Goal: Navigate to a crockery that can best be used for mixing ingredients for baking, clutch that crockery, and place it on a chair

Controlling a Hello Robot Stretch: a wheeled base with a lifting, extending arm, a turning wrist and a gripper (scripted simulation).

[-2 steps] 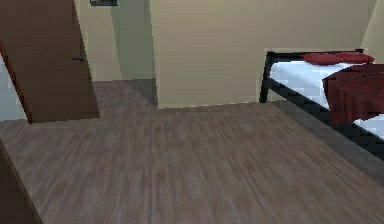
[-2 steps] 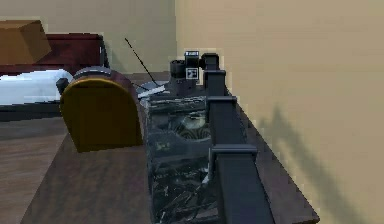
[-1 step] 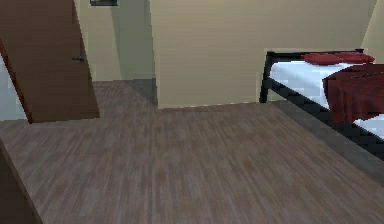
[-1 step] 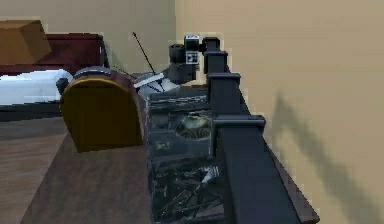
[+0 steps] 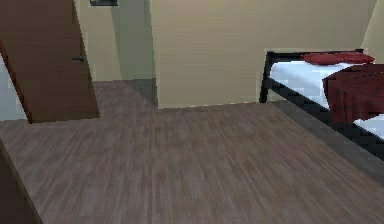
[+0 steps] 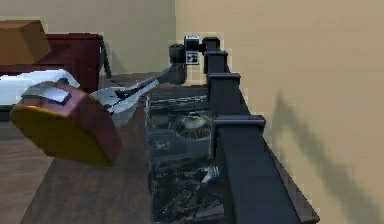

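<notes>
The gripper (image 6: pixel 122 98) is pointing at a tilted yellow and purplish-pink bowl (image 6: pixel 60 128) right at its fingertips, hold and finger spread impossible to tell; any swing is risking a knock against the cluttered dark surface (image 6: pixel 180 150) beside them.

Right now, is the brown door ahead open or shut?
Open: the brown door stands swung at an angle, with a passage showing beside it.

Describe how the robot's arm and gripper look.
The arm is a dark square bar of stepped segments. Two small white squares with black marks sit at its far end, beside the gripper, a dark body with thin fingers.
</notes>
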